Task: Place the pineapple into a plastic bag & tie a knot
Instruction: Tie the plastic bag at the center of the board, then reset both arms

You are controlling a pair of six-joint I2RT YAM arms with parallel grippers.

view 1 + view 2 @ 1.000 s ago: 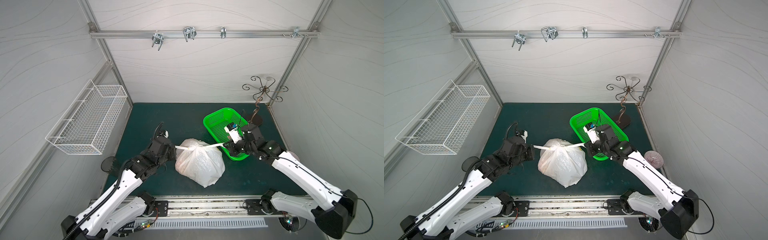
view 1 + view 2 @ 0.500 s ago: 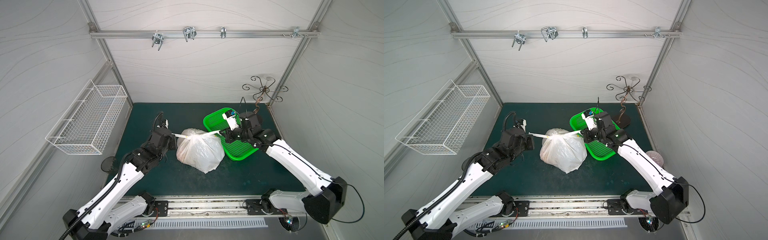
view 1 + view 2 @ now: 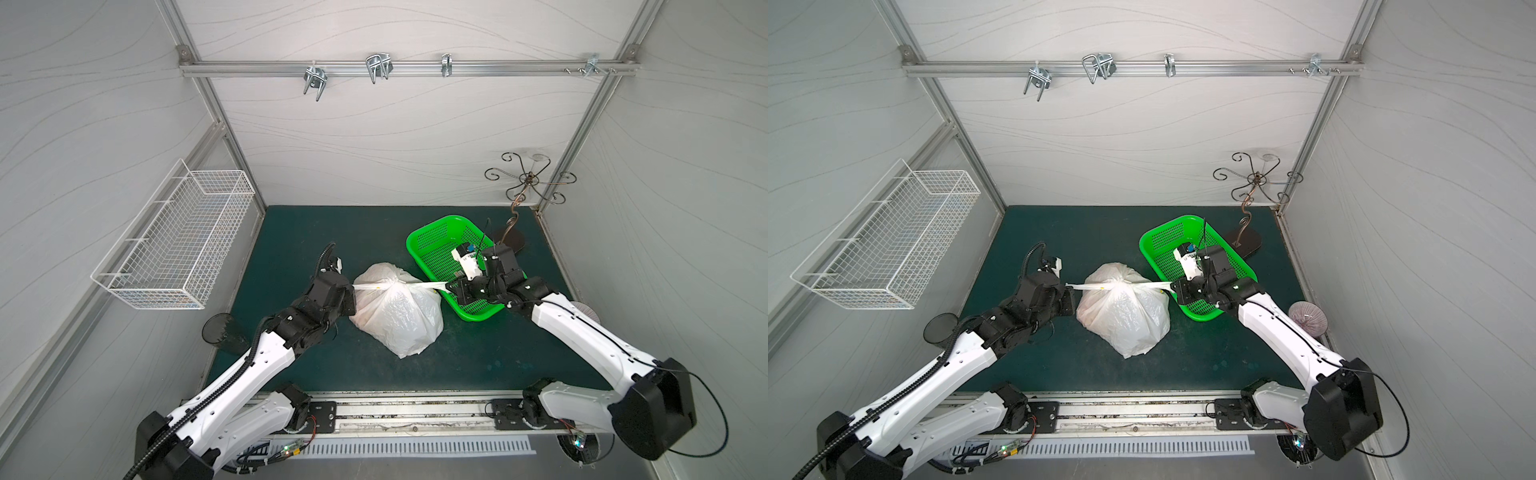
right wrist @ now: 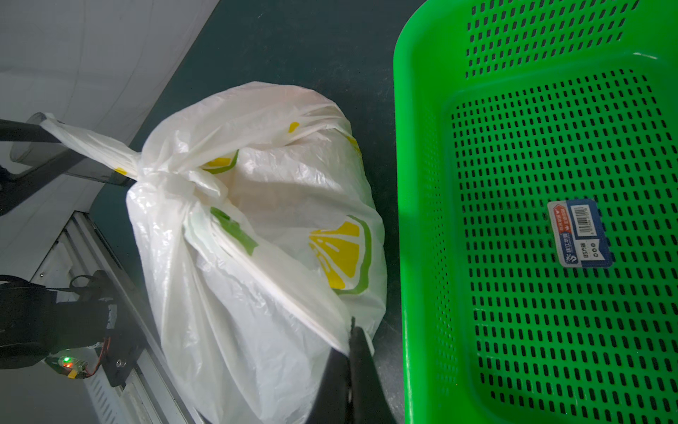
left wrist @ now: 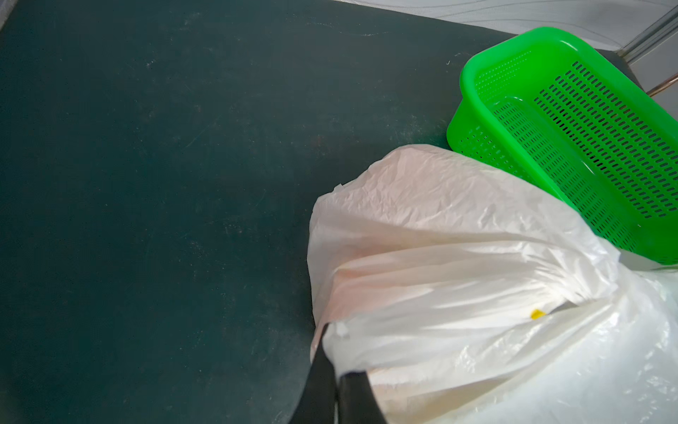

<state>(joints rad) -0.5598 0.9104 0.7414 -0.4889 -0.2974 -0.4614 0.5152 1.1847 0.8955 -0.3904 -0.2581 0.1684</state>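
Jaws of left gripper and right gripper pinch the plastic bag from opposite sides, just beside the green tray; pulling harder, I reckon, could tear its thin film or slip the knot.

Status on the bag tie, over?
Left gripper and right gripper shut on bag handles, taut. Knot cinched. Tray beside bag, not blocking.
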